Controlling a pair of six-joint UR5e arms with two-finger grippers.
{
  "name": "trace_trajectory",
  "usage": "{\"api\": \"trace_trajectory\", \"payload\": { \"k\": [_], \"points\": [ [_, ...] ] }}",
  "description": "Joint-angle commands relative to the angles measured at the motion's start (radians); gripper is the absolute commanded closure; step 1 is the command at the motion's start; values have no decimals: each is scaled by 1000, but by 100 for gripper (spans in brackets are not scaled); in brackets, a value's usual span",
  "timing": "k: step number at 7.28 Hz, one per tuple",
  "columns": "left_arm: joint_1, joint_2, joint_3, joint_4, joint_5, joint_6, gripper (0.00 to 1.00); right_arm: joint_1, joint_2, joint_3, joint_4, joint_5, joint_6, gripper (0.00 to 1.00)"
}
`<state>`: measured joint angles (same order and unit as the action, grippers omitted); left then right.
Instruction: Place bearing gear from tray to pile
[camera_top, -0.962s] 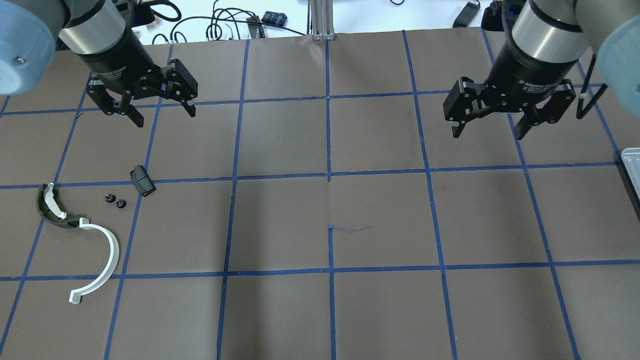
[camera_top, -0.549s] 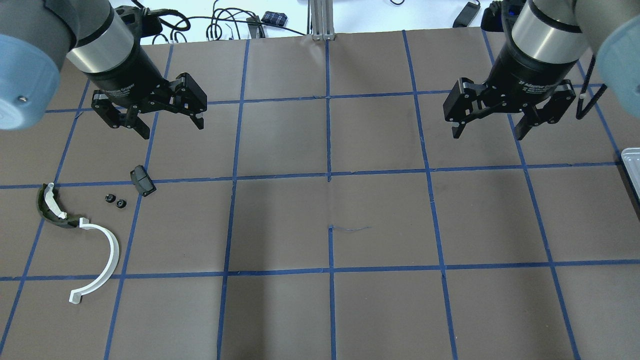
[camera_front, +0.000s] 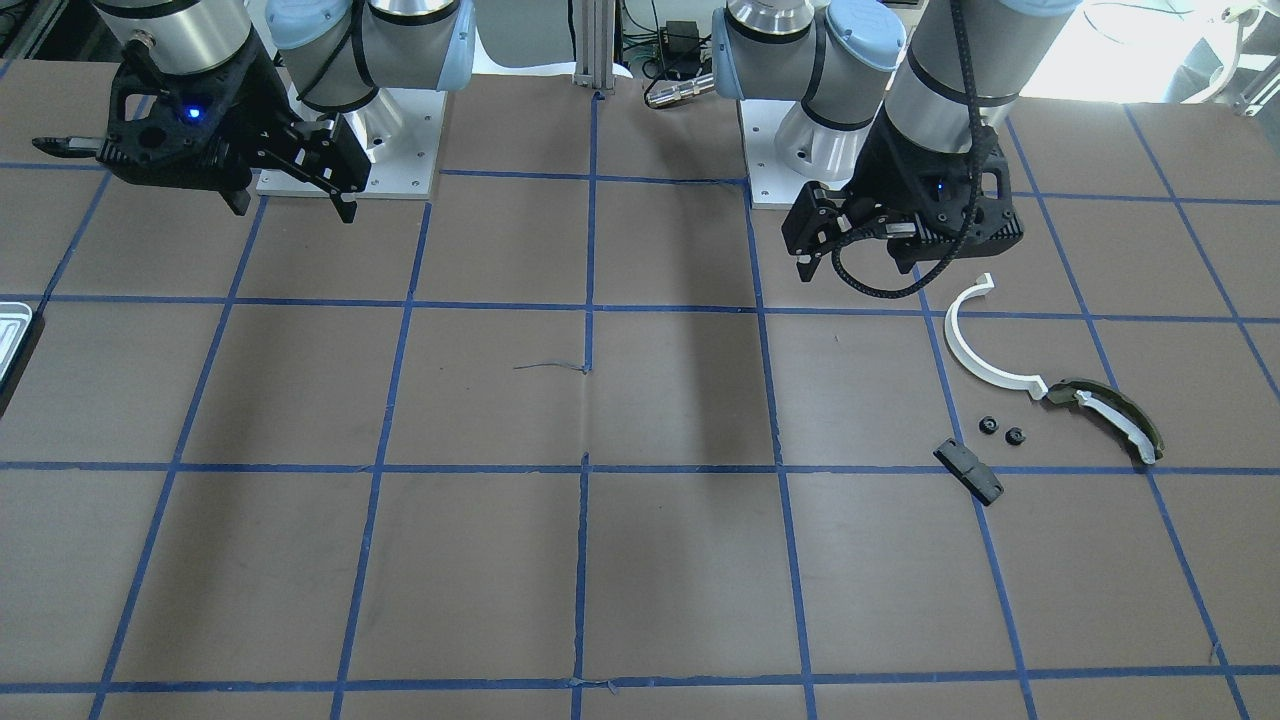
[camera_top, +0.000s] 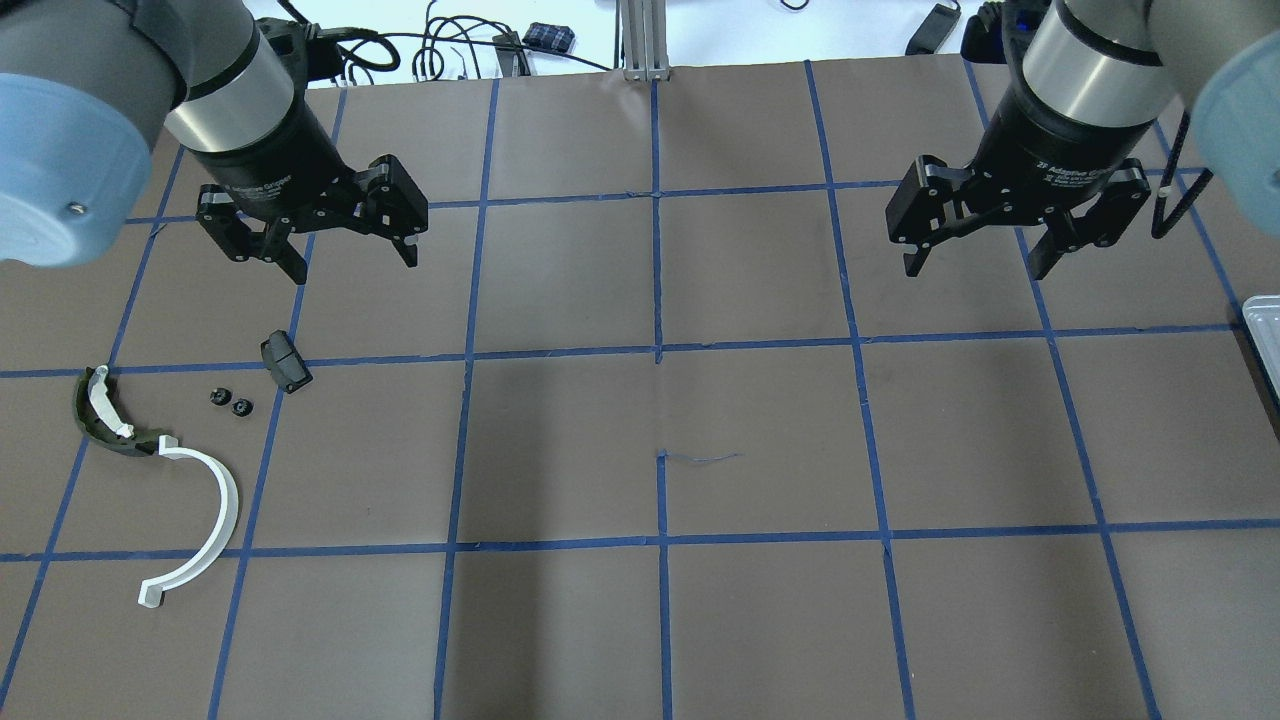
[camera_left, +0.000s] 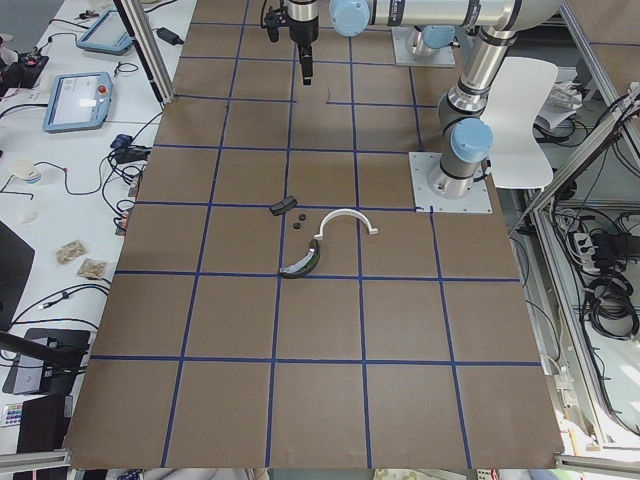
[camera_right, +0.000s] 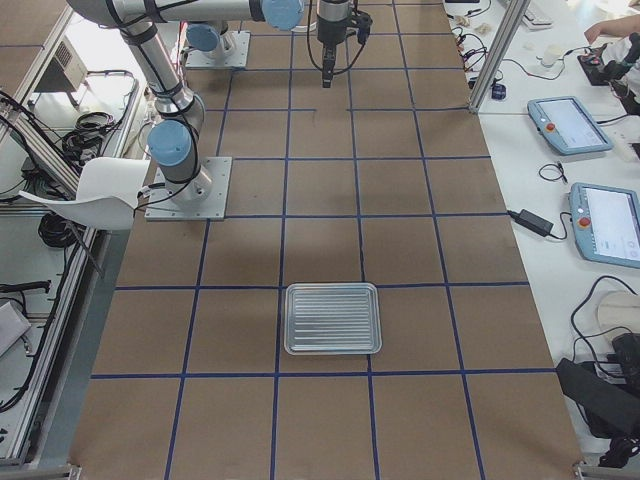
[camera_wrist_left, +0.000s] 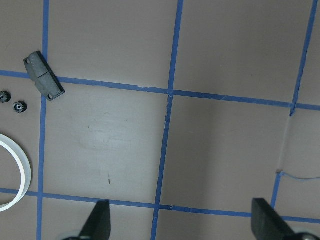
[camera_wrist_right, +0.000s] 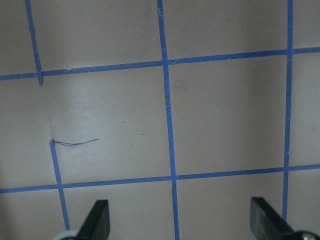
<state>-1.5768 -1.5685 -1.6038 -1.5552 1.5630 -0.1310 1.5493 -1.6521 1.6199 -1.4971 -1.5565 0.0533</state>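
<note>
The black two-finger left gripper (camera_top: 352, 262) and its twin, the right gripper (camera_top: 975, 268), hung above the table, jaws spread wide and empty. The shallow pale ribbed tray (camera_right: 332, 320) showed nothing inside; two tiny black toothed gears (camera_top: 241, 406) lay near the small black block (camera_top: 287, 365) and the thin white half-ring (camera_top: 233, 505). Such a gear looked light, rigid and apt to roll: best pinched across its rim

Overhead and front cameras face each other across the tabletop (camera_top: 760, 400) — side cameras look along it from afar; wrist cameras stare down, close.
</note>
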Motion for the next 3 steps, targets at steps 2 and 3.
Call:
{"api": "trace_trajectory", "payload": {
  "k": [2, 3],
  "points": [
    [-2, 5, -5, 4, 2, 10, 0, 0, 0, 2, 0, 1, -1, 0],
    [-2, 2, -5, 6, 2, 10, 0, 0, 0, 2, 0, 1, -1, 0]
  ]
}}
